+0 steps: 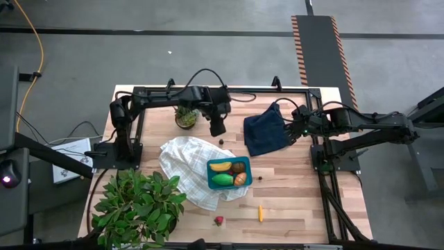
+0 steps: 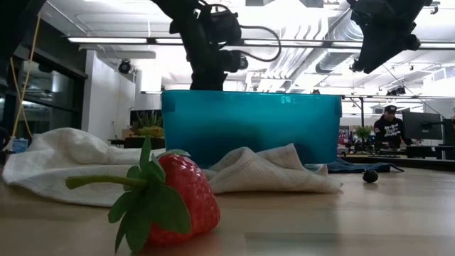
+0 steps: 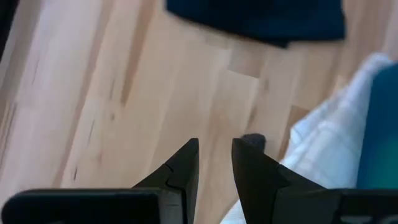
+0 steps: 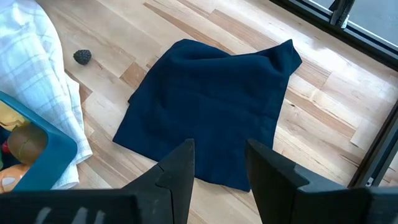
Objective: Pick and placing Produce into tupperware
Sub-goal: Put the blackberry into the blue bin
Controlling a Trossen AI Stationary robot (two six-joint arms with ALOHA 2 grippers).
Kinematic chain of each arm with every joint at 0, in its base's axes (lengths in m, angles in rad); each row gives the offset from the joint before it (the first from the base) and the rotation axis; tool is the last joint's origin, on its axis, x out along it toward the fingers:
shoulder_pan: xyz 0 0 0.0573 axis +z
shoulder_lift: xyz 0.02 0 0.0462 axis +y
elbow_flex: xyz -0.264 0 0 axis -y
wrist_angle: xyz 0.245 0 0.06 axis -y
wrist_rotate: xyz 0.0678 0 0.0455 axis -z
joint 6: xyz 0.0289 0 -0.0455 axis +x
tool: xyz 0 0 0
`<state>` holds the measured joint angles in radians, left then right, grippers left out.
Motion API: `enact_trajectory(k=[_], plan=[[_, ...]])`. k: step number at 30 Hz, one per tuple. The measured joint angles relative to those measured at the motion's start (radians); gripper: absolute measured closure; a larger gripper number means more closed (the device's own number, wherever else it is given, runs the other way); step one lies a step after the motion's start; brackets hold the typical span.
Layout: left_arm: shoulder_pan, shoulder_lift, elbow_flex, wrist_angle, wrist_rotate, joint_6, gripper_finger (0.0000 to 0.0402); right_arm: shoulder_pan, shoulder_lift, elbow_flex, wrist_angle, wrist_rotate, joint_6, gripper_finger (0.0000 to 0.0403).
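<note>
The teal tupperware point(image 1: 229, 173) stands on a white checked cloth point(image 1: 186, 167) and holds a yellow banana point(image 1: 220, 166), a green fruit point(image 1: 222, 179), a brown round one point(image 1: 238, 167) and an orange wedge point(image 1: 240, 180). Lying on the bare wood are a dark berry point(image 1: 220, 141), a second berry point(image 1: 260, 177), a carrot point(image 1: 261, 212) and a strawberry point(image 1: 219, 221). My left gripper point(image 3: 215, 148) hovers well above the first berry point(image 3: 252, 140), narrowly open with nothing between its fingers. My right gripper point(image 4: 219, 149) waits open over the navy cloth point(image 4: 211, 112).
A small potted succulent point(image 1: 186, 117) stands at the far side behind my left arm. A big leafy plant point(image 1: 139, 201) fills the near left corner. The navy cloth point(image 1: 267, 132) lies at the far right. Bare wood shows along the near right part of the table.
</note>
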<state>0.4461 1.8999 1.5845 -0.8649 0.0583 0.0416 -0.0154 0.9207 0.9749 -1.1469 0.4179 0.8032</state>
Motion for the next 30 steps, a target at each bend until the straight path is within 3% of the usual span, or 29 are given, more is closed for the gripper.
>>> enact_trajectory(k=[8,16,23,30], plan=[[0.005,0.008,0.000,-0.021,-0.010,-0.151,0.0316,0.000,0.000,0.000,0.000,0.033,-0.016,0.0269],[-0.016,0.072,0.000,-0.058,0.013,0.023,0.0316,0.000,0.000,0.000,0.004,0.045,-0.026,0.0269],[-0.043,0.126,0.000,-0.071,0.019,0.054,0.0316,0.000,0.000,0.000,0.006,0.044,-0.022,0.0269],[-0.066,0.143,0.000,-0.064,-0.049,0.110,0.0316,0.000,0.000,0.000,0.006,0.043,-0.026,0.0269]])
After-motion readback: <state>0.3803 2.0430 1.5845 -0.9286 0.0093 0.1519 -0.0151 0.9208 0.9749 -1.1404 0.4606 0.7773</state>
